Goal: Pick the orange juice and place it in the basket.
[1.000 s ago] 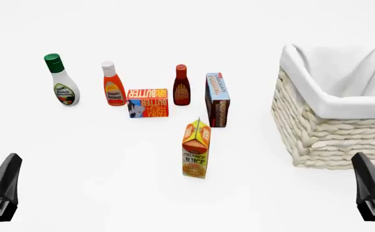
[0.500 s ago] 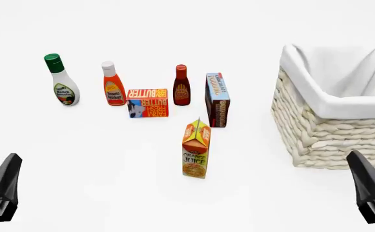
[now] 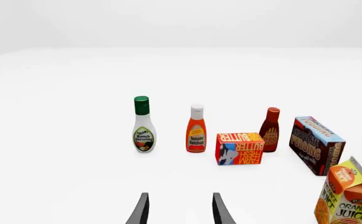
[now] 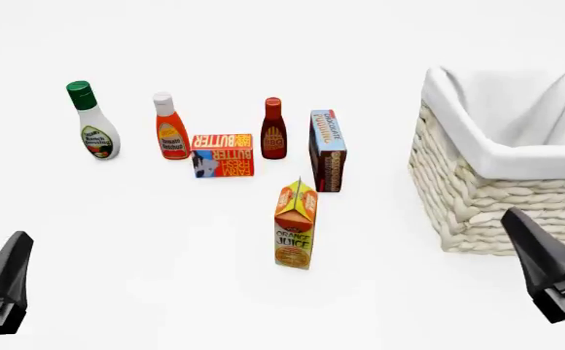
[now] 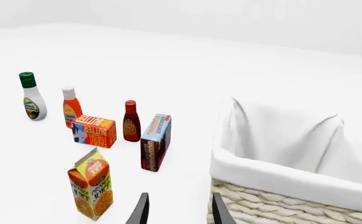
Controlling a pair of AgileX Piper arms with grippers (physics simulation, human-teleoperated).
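Note:
The orange juice (image 4: 295,226) is a tall orange and yellow gable-top carton standing upright in the middle of the table; it also shows in the left wrist view (image 3: 348,198) and the right wrist view (image 5: 91,189). The basket (image 4: 486,204) is a large cream wicker one with a white liner, at the right; its rim shows in the right wrist view (image 5: 274,170). My left gripper (image 4: 14,251) is low at the front left, open and empty (image 3: 181,207). My right gripper (image 4: 544,208) is open and empty (image 5: 179,207), in front of the basket's near wall, right of the carton.
Behind the carton stand a ranch dressing bottle (image 4: 92,122), an orange tomato-sauce bottle (image 4: 170,127), a flat butter box (image 4: 223,154), a dark red sauce bottle (image 4: 273,130) and a chocolate pudding box (image 4: 327,149). The pudding box is closest to the carton.
My right gripper has moved left and a little up, turning so both fingers show. The left gripper and the groceries have not moved.

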